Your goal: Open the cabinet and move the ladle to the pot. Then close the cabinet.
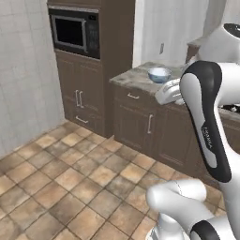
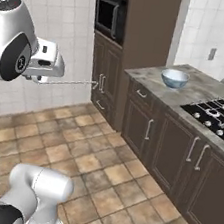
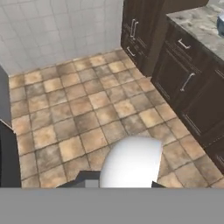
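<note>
- The gripper [image 2: 40,77] hangs high over the tiled floor, well to the left of the cooktop [image 2: 215,114]. Its jaws are drawn in close; they appear to be pinched on the near end of a thin pale rod.
- That rod is judged to be the ladle [image 2: 72,83]. It runs almost level from the fingers out towards the cooktop side. Its far end is too small to show a bowl for certain.
- The ladle is therefore at the gripper itself, touching it, and well apart from the cooktop, with open floor and the counter [image 2: 187,92] in between.
- A blue-white bowl [image 2: 175,78] stands on the counter, left of the cooktop.
- Progress, as judged: the ladle seems fetched and in carriage.
- Outstanding: delivery to the pot, then shutting the cabinet. The state of its doors cannot be told from these views.
</note>
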Motion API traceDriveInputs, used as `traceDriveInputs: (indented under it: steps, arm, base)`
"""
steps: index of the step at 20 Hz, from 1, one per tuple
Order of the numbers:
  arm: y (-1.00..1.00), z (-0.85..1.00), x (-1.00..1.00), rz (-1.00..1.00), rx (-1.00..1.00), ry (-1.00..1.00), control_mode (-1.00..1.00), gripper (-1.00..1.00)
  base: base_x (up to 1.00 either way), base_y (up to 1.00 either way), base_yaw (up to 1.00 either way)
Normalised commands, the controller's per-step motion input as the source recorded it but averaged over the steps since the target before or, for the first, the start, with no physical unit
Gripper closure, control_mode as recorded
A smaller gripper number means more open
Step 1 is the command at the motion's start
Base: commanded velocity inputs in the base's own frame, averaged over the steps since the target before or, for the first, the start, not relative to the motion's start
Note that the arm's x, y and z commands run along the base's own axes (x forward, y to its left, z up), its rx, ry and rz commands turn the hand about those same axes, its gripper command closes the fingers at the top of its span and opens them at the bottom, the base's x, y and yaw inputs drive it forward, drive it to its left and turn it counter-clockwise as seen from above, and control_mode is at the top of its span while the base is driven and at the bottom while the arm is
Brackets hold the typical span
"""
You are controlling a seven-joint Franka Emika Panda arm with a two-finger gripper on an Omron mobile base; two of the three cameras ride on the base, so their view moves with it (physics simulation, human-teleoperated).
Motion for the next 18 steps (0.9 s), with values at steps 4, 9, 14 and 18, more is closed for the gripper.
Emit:
traceDriveInputs:
  steps: [4, 9, 14, 18]
  arm:
    - [0.0, 0.0, 0.0, 0.0, 0.0, 0.0, 1.0, 1.0]
    - [0.0, 0.0, 0.0, 0.0, 0.0, 0.0, 1.0, 1.0]
    - [0.0, 0.0, 0.0, 0.0, 0.0, 0.0, 1.0, 1.0]
    - [0.0, 0.0, 0.0, 0.0, 0.0, 0.0, 1.0, 1.0]
  base:
    - [0.0, -0.12, -0.83]
    - [0.0, -0.1, -0.81]
    - [0.12, -0.02, -0.72]
    - [0.75, 0.08, -0.4]
